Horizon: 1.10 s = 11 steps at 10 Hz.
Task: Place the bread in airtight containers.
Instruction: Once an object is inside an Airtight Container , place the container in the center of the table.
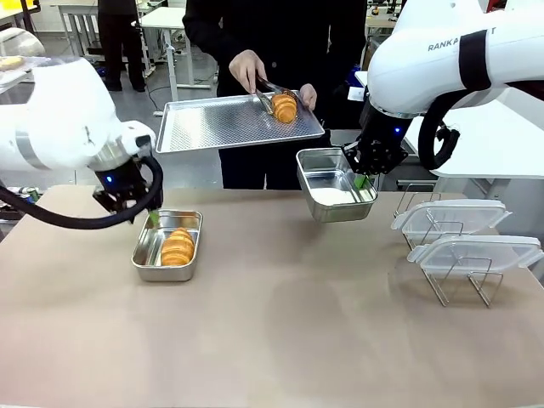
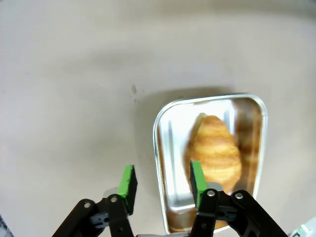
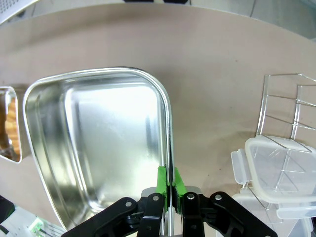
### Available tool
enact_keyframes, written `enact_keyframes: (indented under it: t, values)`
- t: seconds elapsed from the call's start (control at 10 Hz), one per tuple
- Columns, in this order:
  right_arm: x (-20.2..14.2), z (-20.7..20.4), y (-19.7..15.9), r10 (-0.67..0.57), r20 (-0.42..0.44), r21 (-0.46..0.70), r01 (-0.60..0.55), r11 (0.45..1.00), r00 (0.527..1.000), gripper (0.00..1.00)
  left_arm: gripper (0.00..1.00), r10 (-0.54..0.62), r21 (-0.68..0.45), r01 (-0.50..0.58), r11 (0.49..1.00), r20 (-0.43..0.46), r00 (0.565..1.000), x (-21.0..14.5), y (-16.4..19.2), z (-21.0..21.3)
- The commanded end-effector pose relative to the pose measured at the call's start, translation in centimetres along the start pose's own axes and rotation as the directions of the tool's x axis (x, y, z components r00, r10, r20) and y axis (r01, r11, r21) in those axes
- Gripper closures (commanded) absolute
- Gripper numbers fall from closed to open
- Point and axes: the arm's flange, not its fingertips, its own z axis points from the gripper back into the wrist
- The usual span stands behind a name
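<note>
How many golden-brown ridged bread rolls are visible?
2. One roll lies in the rectangular steel container on the table; the other, in tongs, at the perforated metal tray the person holds.

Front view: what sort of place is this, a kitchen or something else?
Probably a robotics lab, not a kitchen: white robot arms work at a shared table, a person holds a perforated tray across it, and more worktables stand behind.

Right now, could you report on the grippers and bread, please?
Left gripper open over edge of left tub, roll inside. Right gripper shut on rim of empty tub, tilted. Second roll in person's tongs over tray.
</note>
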Motion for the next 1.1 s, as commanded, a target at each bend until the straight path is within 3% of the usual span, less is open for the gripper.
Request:
enact_keyframes:
  t: [0.0, 0.1, 0.4, 0.5, 0.6, 0.8, 1.0]
  values:
    - [0.0, 0.6, 0.0, -0.004, 0.012, 0.003, 0.004, 1.0, 1.0, 1.0, 0.05, -0.074, -0.195, 0.082, 0.977, 0.046, 0.996, 1.9, 4.1, 4.8]
    - [0.0, 0.6, 0.0, -0.004, 0.012, 0.003, 0.004, 1.0, 1.0, 1.0, 0.0, -0.132, -0.277, 0.154, 0.948, 0.098, 0.986, 2.5, 6.0, 7.4]
    - [0.0, 0.6, 0.0, -0.004, 0.012, 0.003, 0.004, 1.0, 1.0, 1.0, 0.0, -0.332, -0.4, 0.41, 0.82, 0.252, 0.909, 2.4, 13.2, 14.2]
    - [0.0, 0.6, 0.0, -0.004, 0.012, 0.003, 0.004, 1.0, 1.0, 1.0, 0.0, -0.423, -0.439, 0.537, 0.72, 0.336, 0.841, 1.4, 16.7, 16.0]
    - [0.0, 0.6, 0.0, -0.004, 0.012, 0.003, 0.004, 1.0, 1.0, 1.0, 0.0, -0.479, -0.433, 0.619, 0.655, 0.395, 0.784, 0.9, 19.1, 16.7]
    - [0.0, 0.6, 0.0, -0.004, 0.012, 0.003, 0.004, 1.0, 1.0, 1.0, 0.0, -0.5, -0.376, 0.67, 0.64, 0.459, 0.735, -0.6, 22.2, 16.6]
    - [0.0, 0.6, 0.0, -0.004, 0.012, 0.003, 0.004, 1.0, 1.0, 1.0, 0.0, -0.54, -0.314, 0.717, 0.622, 0.492, 0.683, -1.7, 22.8, 15.9]
